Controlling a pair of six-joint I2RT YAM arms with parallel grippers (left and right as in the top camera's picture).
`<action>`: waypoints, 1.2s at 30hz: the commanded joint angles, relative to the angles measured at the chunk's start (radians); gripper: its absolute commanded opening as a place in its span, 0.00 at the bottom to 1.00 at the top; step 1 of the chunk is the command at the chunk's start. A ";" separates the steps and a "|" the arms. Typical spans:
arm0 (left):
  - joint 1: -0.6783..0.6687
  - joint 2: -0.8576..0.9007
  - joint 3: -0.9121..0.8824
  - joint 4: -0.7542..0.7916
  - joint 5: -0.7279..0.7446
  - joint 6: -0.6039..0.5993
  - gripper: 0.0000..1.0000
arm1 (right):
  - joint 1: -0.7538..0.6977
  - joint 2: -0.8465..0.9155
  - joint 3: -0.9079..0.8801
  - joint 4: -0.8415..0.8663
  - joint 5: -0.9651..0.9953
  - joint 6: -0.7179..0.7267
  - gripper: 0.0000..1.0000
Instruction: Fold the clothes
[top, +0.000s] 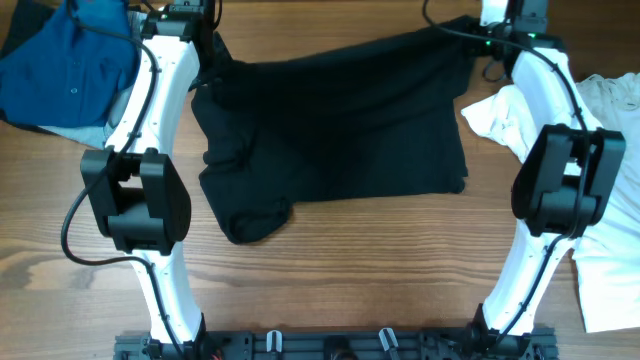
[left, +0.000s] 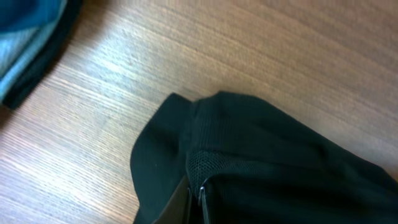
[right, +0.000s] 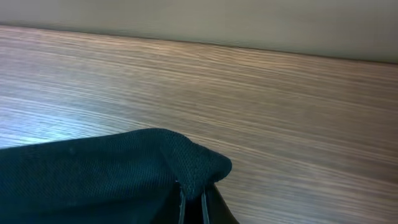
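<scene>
overhead / task item: black short-sleeved T-shirt of thin soft fabric (top: 340, 130) lies on the brown wood-grain bench (top: 380, 270), in the far half, between the two arms. It is mostly spread out with creases; the near-left part is bunched into a lump.
overhead / left gripper (top: 208, 62): at the shirt's far-left corner, largely lost against the dark fabric; grip not readable from this view.
overhead / right gripper (top: 476, 48): at the shirt's far-right corner, with fabric drawn up toward it.
overhead / other items: crumpled blue buttoned shirt (top: 60, 60) at the far-left bench corner. A white T-shirt (top: 610, 260) lies along the right side, partly under the right arm, one fold just beside the black shirt's right edge.
left wrist / left gripper (left: 198, 200): clenched on a fold of the black shirt (left: 261, 155), the weave pinched between the fingertips. The fabric slopes from the pinch down to the bench.
left wrist / background: blue cloth in the upper-left corner, apart from the black fabric.
right wrist / right gripper (right: 193, 204): clenched on a corner of the black shirt (right: 93, 174). The corner pokes just past the fingertips, with wood grain beyond.
</scene>
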 joint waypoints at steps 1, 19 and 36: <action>-0.002 -0.038 -0.011 0.002 -0.058 -0.006 0.04 | -0.014 0.006 0.014 -0.031 0.044 0.013 0.04; -0.002 -0.038 -0.011 -0.029 -0.051 -0.015 0.04 | -0.013 -0.002 0.054 -0.402 -0.119 0.092 0.04; -0.002 -0.038 -0.011 -0.149 0.172 -0.029 0.04 | -0.013 -0.004 0.257 -0.638 -0.303 0.250 0.04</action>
